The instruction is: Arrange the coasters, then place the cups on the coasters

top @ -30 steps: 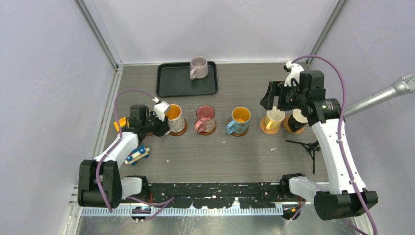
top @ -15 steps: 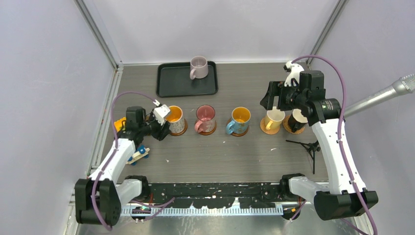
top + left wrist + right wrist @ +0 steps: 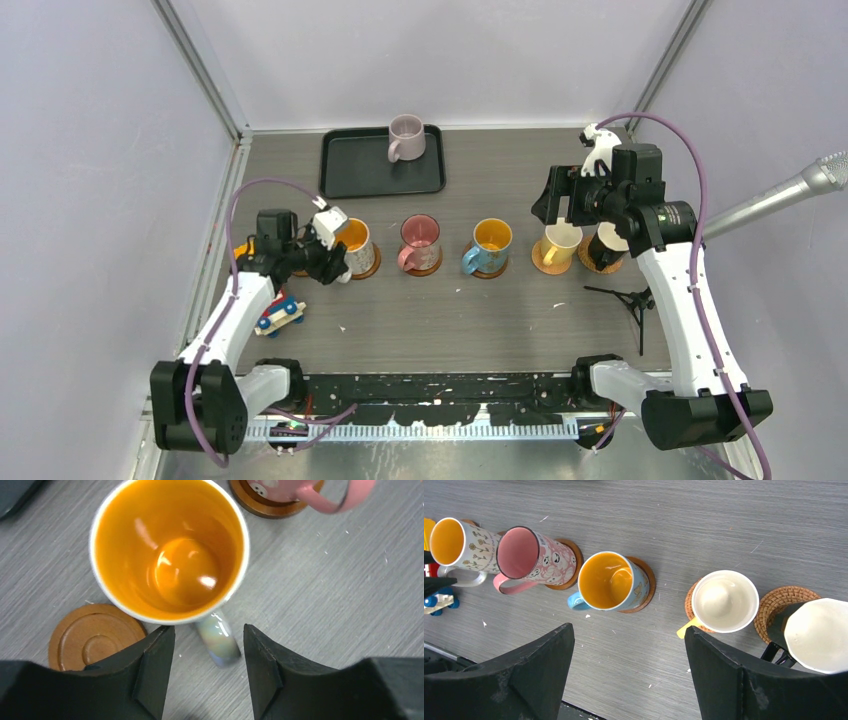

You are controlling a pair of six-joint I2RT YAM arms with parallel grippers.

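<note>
On the grey table (image 3: 450, 320), we see our left gripper (image 3: 207, 629) parted around the handle (image 3: 219, 641) of the white mug (image 3: 170, 555); our right gripper (image 3: 629, 629) hangs wide open above the cream mug (image 3: 724, 600).

**Fig.** Top view: we show the L arm (image 3: 232, 315) reaching fwd from its base at lower left. Its forearm is angled up and to the right, and the wrist is bent so the left gripper (image 3: 338, 252) sits low and points rightward. L wrist view: we see its two black fingers (image 3: 150, 675) parted, w/ a moderate gap betw. them. We show the R arm (image 3: 682, 300) rising steeply from its base at lower right, elbow high, wrist turned left and downward. The right gripper (image 3: 562, 205) is held well up. R wrist view: its jaws are spread wide.
</note>
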